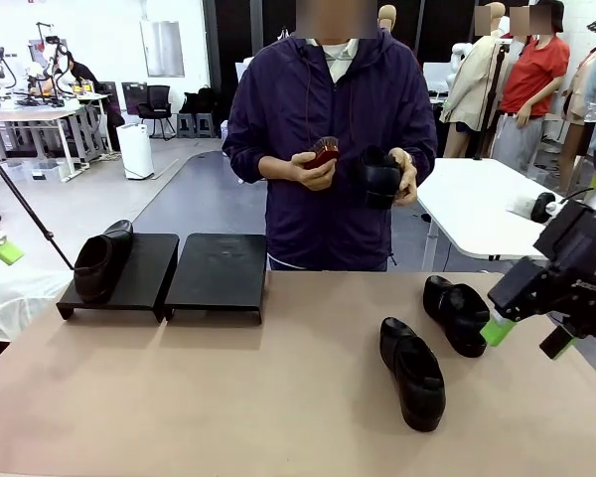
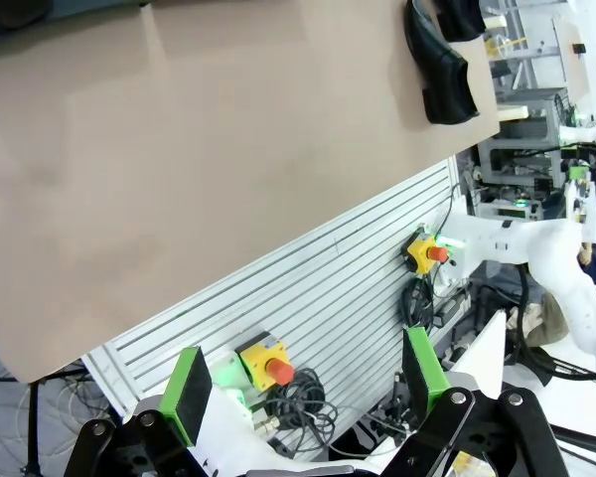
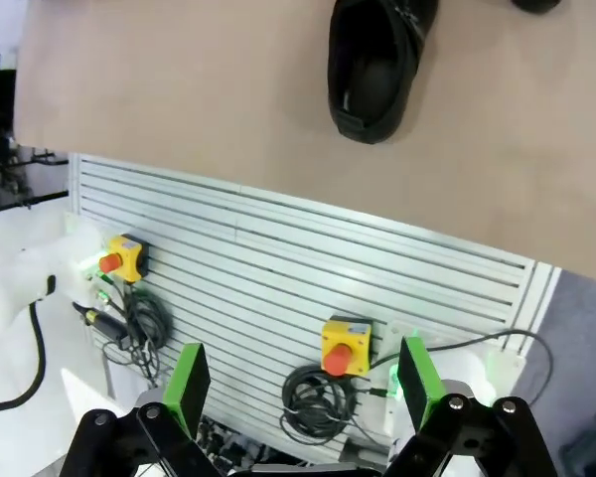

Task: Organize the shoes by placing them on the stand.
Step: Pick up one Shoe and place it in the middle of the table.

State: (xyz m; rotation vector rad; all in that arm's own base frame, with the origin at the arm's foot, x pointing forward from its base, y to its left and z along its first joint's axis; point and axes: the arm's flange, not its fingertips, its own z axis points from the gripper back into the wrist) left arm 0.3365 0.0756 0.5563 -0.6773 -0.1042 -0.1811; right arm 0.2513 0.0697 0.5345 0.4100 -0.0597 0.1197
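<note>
Gleaming, two round-toed shoes (image 1: 412, 373) lie on matte tabletop (image 1: 228, 397); left pincer (image 2: 306, 383) and right pincer (image 3: 303, 383) spread, seemingly empty.

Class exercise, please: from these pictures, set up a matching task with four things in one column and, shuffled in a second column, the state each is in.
Column one
1. low black flat-topped stand
2. tan tabletop
3. person's left hand
4. right gripper, black with green pads

Column two
a. open, holding nothing
b. holds one glossy black dress shoe in the air
c. carries one such shoe on its left part
d. has two such shoes lying on it

Pairs: 1-c, 2-d, 3-b, 4-a.
</note>
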